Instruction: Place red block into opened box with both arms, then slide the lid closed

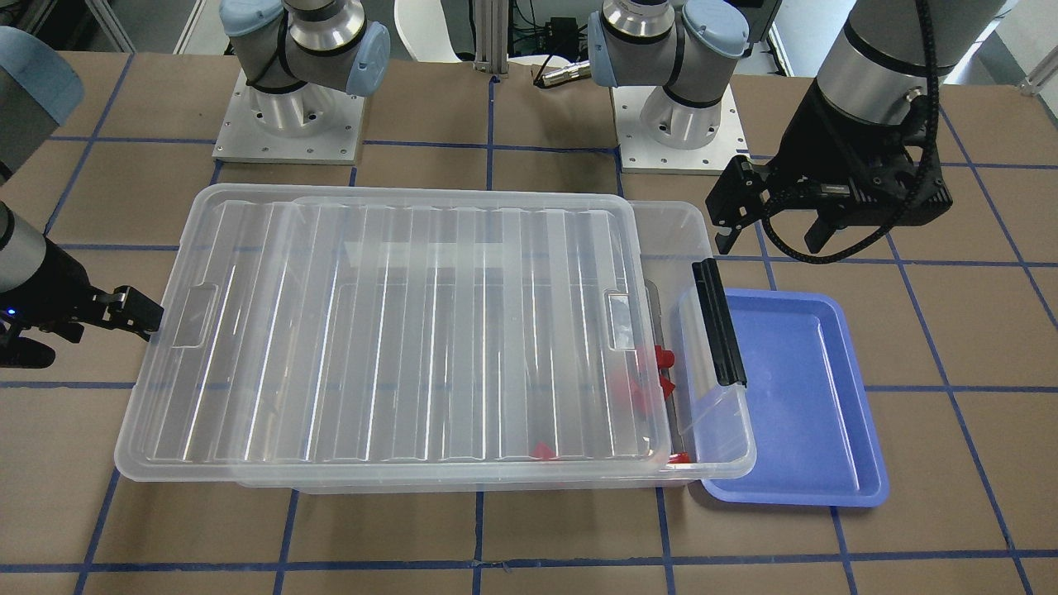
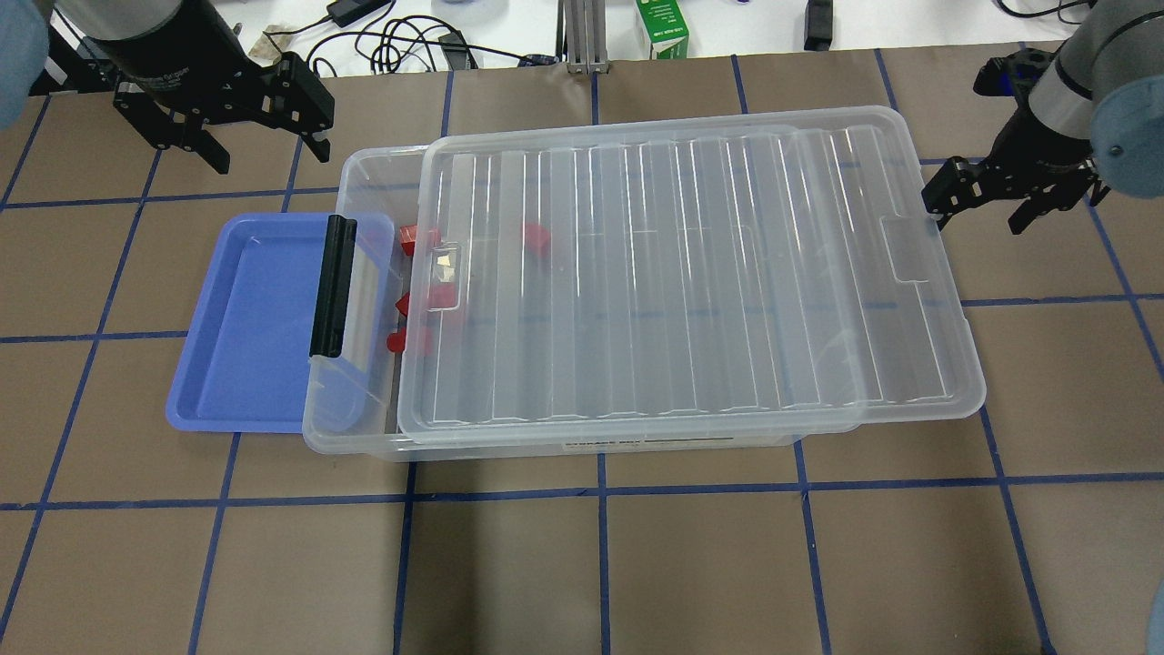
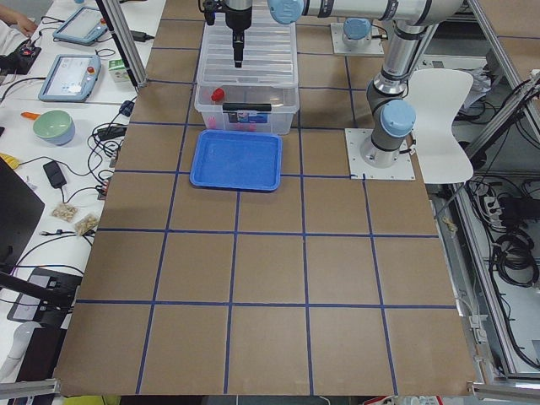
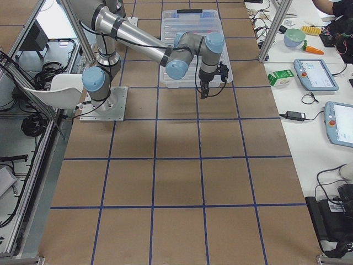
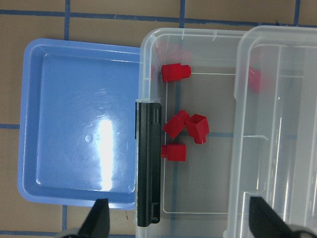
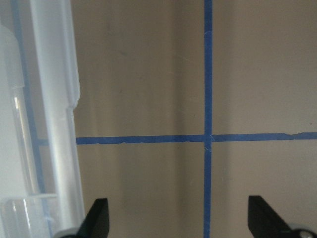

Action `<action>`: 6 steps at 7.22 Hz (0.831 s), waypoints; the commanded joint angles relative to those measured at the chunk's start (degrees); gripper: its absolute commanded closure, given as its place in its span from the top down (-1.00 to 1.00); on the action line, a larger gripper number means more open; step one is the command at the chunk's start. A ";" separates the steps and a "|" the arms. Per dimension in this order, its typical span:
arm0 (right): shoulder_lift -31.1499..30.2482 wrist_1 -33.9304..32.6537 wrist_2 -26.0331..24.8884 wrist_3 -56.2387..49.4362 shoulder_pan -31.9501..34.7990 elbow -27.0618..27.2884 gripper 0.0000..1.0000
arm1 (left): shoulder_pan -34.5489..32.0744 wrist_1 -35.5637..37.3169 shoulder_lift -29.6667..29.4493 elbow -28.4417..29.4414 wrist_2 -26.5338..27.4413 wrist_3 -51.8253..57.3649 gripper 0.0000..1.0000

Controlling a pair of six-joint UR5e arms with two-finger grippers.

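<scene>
My left wrist view shows 4 red blocks (image 5: 176, 73) clear of the lid (image 5: 277, 124); overhead blurs them; left gripper (image 2: 270, 161), right gripper (image 2: 978, 216) spread, empty; label (image 2: 646, 444) on the box (image 2: 364, 166) unreadable.

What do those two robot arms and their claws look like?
The left arm and right arm are silver-grey tubes with pale blue joint caps, bolted to square metal plates. The left gripper and right gripper are black and blocky, each with two black jaws. A black ribbed cable loops around the left one; a small blue light shows on the right.
</scene>
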 commanded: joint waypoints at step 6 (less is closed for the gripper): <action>0.50 -3.71 0.01 10.65 6.82 -0.06 1.00 | 0.00 0.00 0.02 0.06 0.08 -0.12 1.00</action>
